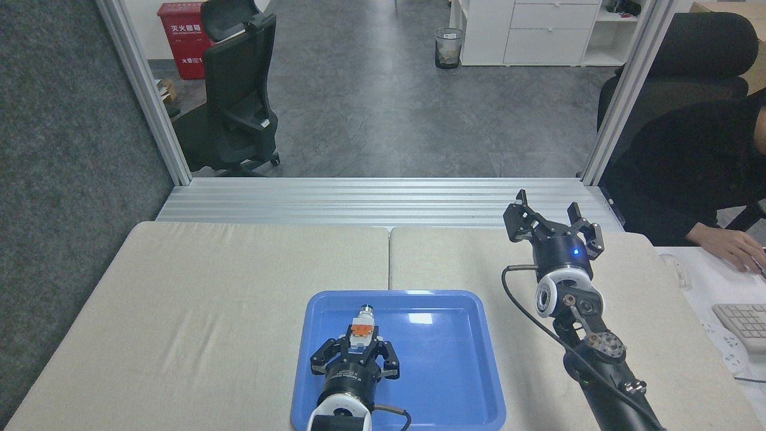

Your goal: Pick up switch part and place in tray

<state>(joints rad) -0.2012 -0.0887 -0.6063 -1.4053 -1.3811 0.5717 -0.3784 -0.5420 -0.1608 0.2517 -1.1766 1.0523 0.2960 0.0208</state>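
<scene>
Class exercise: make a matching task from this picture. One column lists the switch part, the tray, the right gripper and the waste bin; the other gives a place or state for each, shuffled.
1. switch part
2. tray
3. right gripper
4. waste bin

A. open, holding nothing
B. on the floor, far back
C. held in the left gripper
D. blue, on the table

Pairs: 1-C, 2-D, 3-A, 4-B

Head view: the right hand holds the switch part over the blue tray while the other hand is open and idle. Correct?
Not quite. The head view shows the left hand holding the switch part over the blue tray; the right hand is the open, idle one.
</scene>
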